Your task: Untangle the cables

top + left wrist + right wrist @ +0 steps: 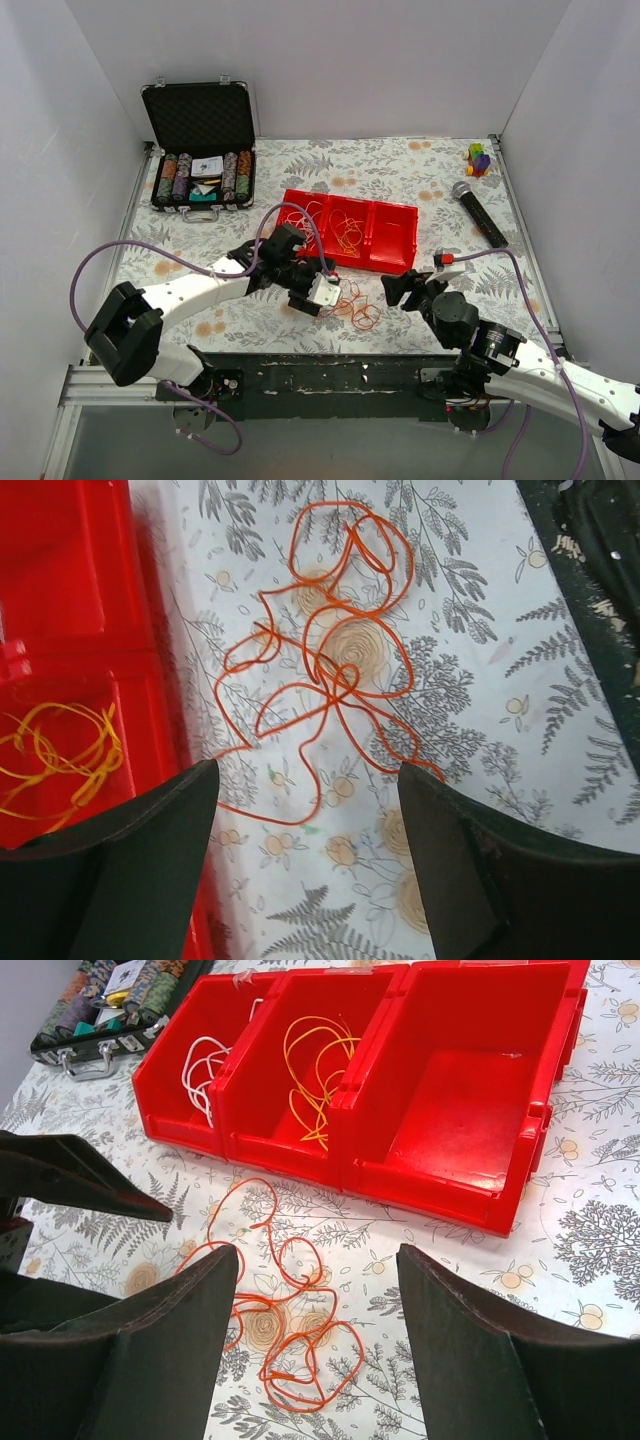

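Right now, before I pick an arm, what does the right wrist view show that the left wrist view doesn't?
Only the right wrist: the white cable in the left compartment of the red bin, the bin's bare right compartment, and the chip case behind it.
Only the left wrist: the dark strip beyond the floral cloth, and a close look at where the orange cables cross.
Both: the orange cables loose on the cloth beside the bin, and the yellow cables inside it.

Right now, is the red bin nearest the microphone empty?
Empty: the red bin shows only bare floor in the right wrist view.
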Tool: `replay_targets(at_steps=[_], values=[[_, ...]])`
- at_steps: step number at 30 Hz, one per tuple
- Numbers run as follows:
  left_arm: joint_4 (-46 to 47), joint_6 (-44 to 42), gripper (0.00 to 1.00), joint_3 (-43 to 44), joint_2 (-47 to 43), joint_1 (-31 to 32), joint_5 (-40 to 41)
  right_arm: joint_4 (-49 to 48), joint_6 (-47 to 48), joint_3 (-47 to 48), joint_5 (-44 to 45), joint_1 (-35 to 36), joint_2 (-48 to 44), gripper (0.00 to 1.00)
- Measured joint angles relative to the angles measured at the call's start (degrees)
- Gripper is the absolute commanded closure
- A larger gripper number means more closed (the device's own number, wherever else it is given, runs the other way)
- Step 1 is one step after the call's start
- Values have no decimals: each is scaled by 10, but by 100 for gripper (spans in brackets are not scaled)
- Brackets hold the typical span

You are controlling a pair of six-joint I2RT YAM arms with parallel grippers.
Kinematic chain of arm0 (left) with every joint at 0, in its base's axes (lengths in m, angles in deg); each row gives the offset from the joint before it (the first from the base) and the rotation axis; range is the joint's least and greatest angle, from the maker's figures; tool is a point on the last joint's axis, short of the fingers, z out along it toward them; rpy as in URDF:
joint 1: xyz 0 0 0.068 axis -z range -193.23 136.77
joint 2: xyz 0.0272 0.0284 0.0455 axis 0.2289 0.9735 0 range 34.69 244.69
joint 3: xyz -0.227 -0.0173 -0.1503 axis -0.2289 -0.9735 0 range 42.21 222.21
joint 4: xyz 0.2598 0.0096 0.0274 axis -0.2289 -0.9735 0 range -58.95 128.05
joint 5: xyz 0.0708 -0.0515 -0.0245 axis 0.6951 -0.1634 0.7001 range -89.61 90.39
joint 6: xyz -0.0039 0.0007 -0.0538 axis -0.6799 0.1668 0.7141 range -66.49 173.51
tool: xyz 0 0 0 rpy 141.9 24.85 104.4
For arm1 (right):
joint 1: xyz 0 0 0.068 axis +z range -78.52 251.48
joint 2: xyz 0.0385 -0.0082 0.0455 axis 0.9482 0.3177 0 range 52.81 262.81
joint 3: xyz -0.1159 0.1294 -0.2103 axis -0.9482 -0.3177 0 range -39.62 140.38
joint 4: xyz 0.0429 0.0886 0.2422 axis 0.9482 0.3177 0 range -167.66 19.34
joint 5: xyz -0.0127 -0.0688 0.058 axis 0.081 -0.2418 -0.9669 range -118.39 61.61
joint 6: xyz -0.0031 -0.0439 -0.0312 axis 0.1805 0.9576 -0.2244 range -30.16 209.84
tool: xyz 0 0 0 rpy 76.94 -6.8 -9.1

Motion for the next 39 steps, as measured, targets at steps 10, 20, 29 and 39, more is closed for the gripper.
replay_targets(at_steps=[10, 20, 29, 39], values=[[45, -76, 66, 0, 45, 45, -7, 0, -2, -1, -9, 0, 5, 27], [30, -111, 100, 10, 69, 63, 6, -3, -4, -6, -15, -1, 5, 26], [0, -95, 100, 45, 5, 70, 22, -56, -17, -32, -68, -7, 143, 23], [-48, -34, 100, 108, -112, 87, 28, -137, -21, -58, -114, -9, 271, 26]])
